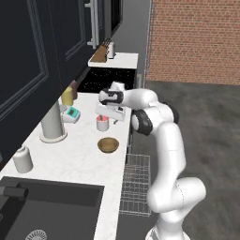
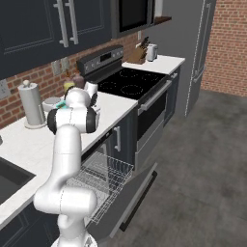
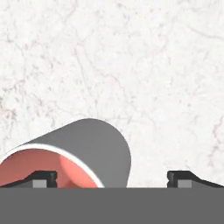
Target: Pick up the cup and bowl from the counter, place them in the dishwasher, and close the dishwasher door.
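Note:
The cup, white with a red-pink inside, stands on the white counter near its front edge. My gripper hangs open right above it. In the hand view the cup lies low and partly under my left fingertip, and nothing is gripped. The brown wooden bowl sits on the counter just nearer the sink than the cup. Below the counter edge the dishwasher stands open, its grey wire rack pulled out.
A paper towel roll, a white jar, a yellow jar and a teal item stand along the back of the counter. The black sink lies to one side and the cooktop to the other.

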You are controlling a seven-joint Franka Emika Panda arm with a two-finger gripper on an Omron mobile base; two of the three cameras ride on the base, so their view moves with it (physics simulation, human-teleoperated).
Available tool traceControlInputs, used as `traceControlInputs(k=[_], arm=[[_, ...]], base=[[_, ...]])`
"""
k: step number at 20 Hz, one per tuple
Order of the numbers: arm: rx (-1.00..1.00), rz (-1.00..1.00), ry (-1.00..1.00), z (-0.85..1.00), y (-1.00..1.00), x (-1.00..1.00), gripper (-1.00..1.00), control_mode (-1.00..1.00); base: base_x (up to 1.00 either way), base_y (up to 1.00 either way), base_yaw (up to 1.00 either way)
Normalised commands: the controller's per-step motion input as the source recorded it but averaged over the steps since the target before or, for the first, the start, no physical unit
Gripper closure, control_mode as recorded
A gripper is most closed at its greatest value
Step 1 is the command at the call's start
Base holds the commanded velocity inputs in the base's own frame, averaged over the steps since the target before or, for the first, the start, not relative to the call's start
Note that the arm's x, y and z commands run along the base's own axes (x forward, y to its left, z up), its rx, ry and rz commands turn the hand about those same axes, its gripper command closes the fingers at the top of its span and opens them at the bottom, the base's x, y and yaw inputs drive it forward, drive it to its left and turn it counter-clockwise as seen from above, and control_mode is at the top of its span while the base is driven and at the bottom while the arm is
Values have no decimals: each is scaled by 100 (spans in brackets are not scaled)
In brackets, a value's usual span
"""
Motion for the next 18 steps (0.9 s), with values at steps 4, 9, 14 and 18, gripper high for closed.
traceControlInputs(k=[4,9,14,18], arm=[[0,0,0,-7,12,31,-100,-100],[0,0,6,-33,2,15,-100,-100],[0,0,24,-58,0,-22,100,-100],[0,0,26,-59,-13,-52,100,-100]], base=[[0,0,0],[0,0,0],[0,0,0],[0,0,0]])
